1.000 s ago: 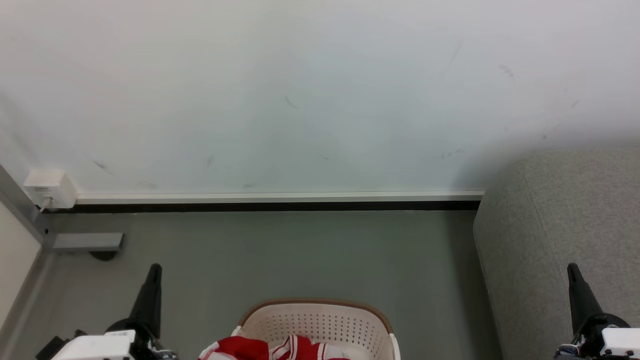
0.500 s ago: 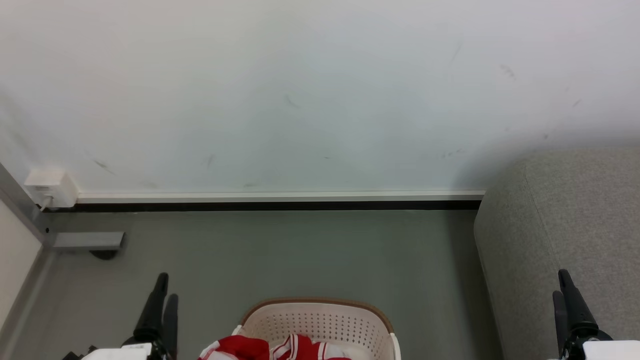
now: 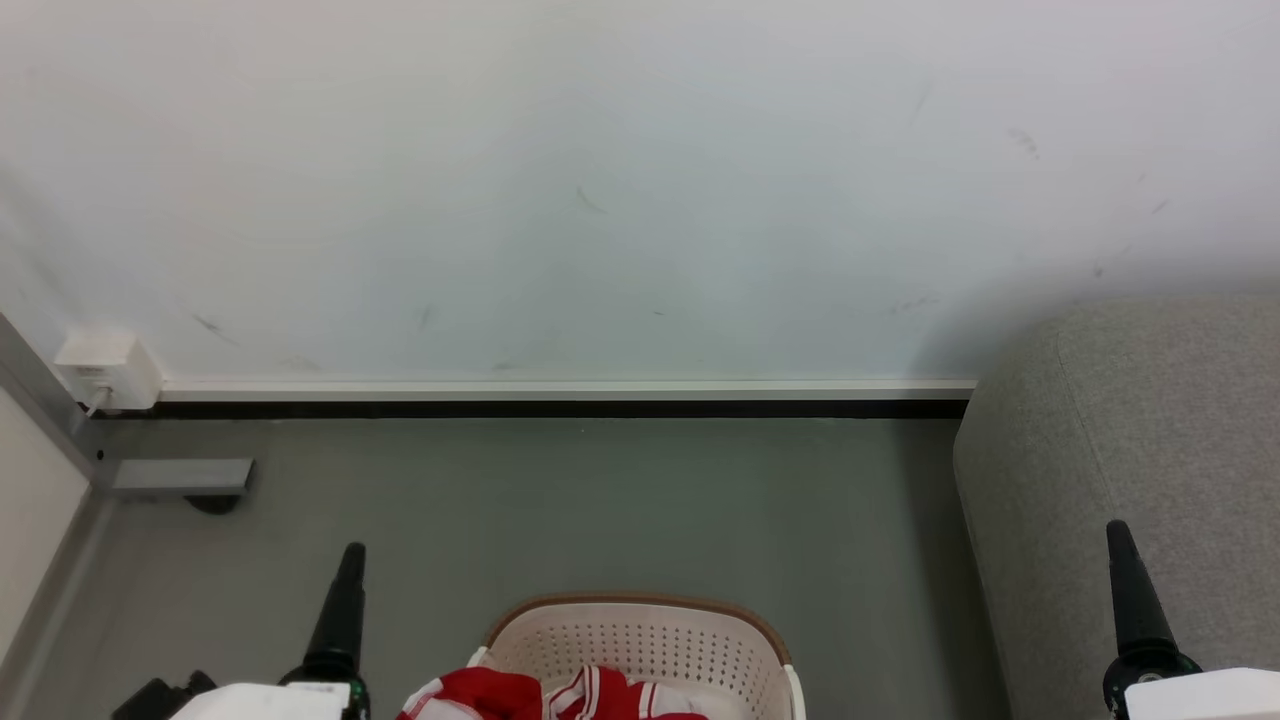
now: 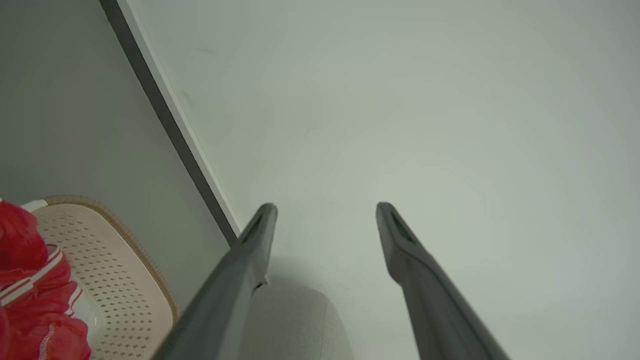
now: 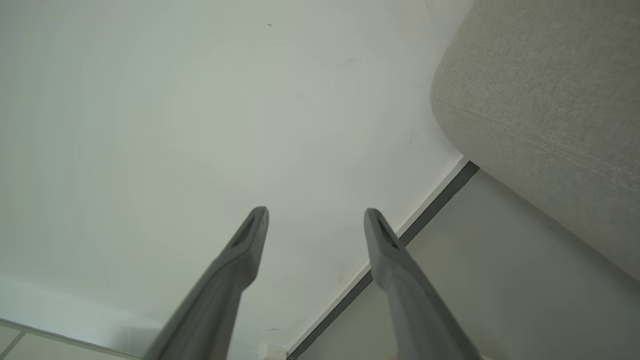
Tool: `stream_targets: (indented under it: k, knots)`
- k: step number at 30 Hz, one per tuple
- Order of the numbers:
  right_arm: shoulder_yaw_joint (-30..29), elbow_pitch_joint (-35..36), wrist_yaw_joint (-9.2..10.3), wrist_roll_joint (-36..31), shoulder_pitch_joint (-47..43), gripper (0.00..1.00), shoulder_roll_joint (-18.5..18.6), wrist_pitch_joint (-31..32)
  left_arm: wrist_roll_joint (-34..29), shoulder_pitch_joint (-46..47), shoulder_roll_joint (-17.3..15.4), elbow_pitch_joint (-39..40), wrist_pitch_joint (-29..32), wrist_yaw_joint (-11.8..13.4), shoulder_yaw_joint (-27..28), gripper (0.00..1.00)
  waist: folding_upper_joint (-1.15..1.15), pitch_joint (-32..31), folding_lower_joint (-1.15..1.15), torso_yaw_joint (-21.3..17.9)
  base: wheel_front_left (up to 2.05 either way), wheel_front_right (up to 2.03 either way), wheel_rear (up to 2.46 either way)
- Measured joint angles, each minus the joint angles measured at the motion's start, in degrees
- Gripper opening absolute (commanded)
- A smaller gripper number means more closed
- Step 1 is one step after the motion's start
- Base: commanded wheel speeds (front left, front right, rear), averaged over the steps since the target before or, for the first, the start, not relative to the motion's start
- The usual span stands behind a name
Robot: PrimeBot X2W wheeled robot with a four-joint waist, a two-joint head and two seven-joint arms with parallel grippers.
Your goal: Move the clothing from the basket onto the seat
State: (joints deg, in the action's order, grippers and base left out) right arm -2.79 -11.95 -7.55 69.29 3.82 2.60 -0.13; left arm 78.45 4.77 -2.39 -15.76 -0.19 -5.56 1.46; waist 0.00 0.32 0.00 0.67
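I'm at the opening step: nothing is picked up yet. The red thin-fabric jersey with white striped trim point(image 3: 545, 697) lies bunched inside the oval cream perforated plastic basket with the brown rim point(image 3: 640, 640), at the bottom of my head view. The big grey speckled woven sofa point(image 3: 1150, 450) stands to the basket's right, apart from it across bare floor.

My left gripper point(image 4: 325, 210) hangs to the basket's left and my right gripper point(image 5: 315, 212) to its right, in front of the sofa. Both have their fingers spread wide with nothing between them, pointing at the wall beyond the basket.

As I judge it, the next move is to tip down and bring a gripper over the basket onto the jersey, since both are aimed at the wall.

Compared with a second ago, both grippers sit closer in toward the basket. The jersey and basket haven't moved; the slight overall shift is the camera's.
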Motion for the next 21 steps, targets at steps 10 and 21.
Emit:
stream_targets:
  k: [10, 21]
  knots:
    - [2.14, 1.63, 0.0, -14.69, -0.98, 1.0, 0.14, -2.03, -12.48, 0.02, -0.02, 0.7, -1.99, 2.54, -3.34, 1.0, 0.0, -0.15, 0.0, 0.2, 0.0, 0.0, 0.0]
    - [3.68, 1.63, 0.0, -27.21, -1.83, 1.0, 0.33, -4.28, -24.6, 0.01, -0.04, 1.19, -4.35, 4.71, -5.58, 1.0, 0.0, -0.33, 0.0, 0.57, 0.0, 0.0, 0.0]
